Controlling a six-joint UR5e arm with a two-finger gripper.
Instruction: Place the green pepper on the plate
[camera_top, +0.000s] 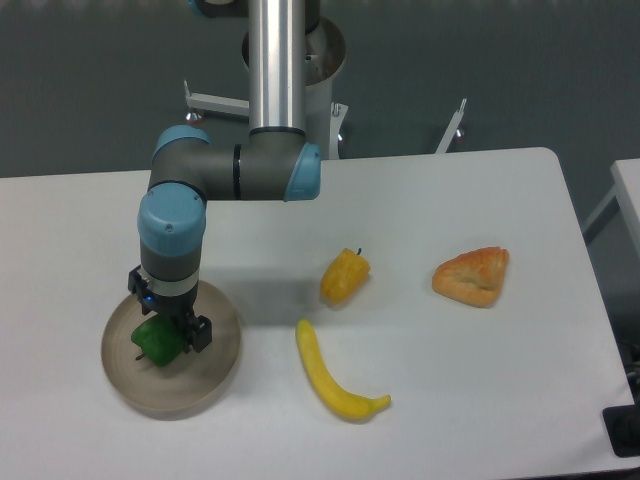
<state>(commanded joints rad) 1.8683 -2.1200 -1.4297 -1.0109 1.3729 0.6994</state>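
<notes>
The green pepper (156, 343) lies on the left part of the round beige plate (214, 382), near the table's front left. My gripper (167, 335) points straight down over it, with its fingers on either side of the pepper. The right fingertip (201, 334) stands slightly off the pepper's side, so the gripper looks open. The gripper body hides the top of the pepper.
A yellow-orange pepper (345, 277) sits mid-table, with a yellow banana (332, 377) in front of it. A piece of toasted bread (473, 275) lies to the right. The arm's base column (276, 65) rises at the back.
</notes>
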